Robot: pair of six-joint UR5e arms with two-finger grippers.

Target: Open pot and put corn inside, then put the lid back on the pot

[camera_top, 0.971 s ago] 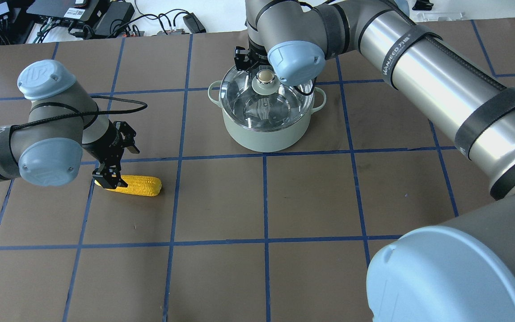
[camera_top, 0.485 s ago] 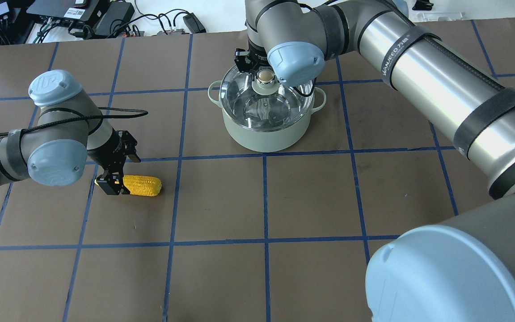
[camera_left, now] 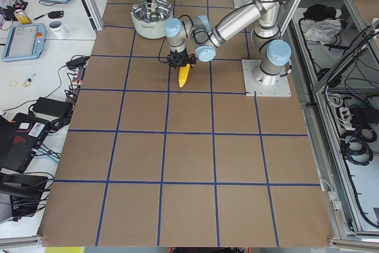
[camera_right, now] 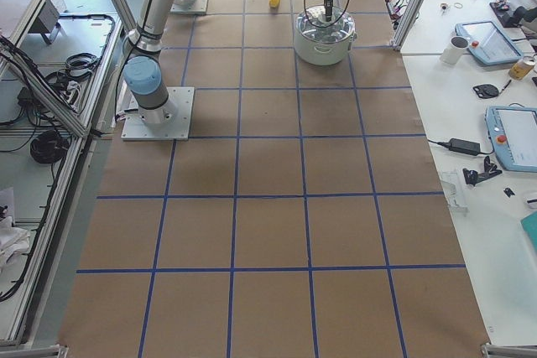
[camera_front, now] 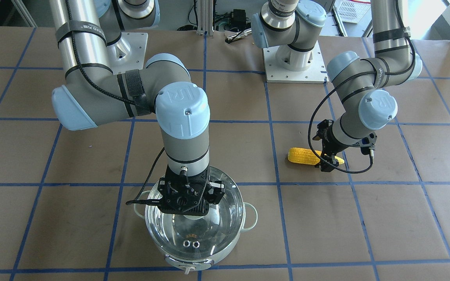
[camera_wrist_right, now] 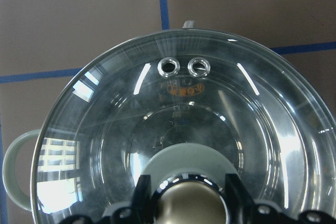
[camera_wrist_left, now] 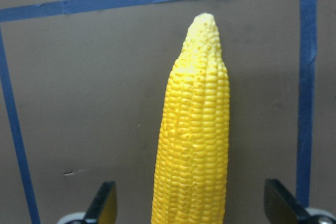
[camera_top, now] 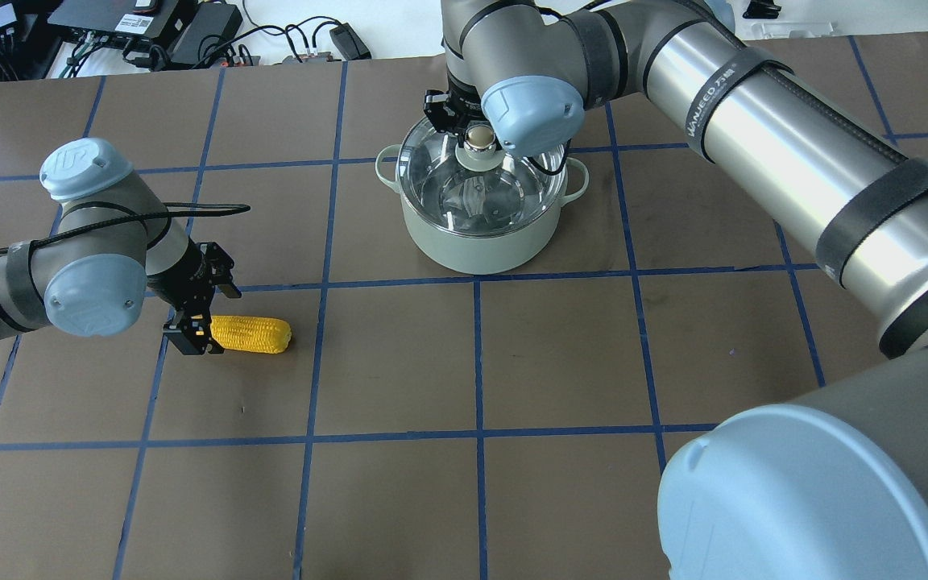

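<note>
Corn (camera_top: 250, 334) lies crosswise, tip toward robot's left, straddled by the open left gripper (camera_top: 188, 334); right gripper (camera_wrist_right: 190, 203) clasps the pot (camera_top: 476, 242) lid (camera_top: 472, 193).

Lid (camera_top: 476, 184) sits on the pot (camera_top: 476, 238), out toward the far side of the desk (camera_top: 593, 362) from the robot. The right claw (camera_top: 472, 133) is straight above, one finger on either side of the knob. Off to the robot's left and nearer its base, the corn (camera_top: 254, 334) lies flat on the desk. The left claw (camera_top: 190, 334) straddles its middle.
</note>
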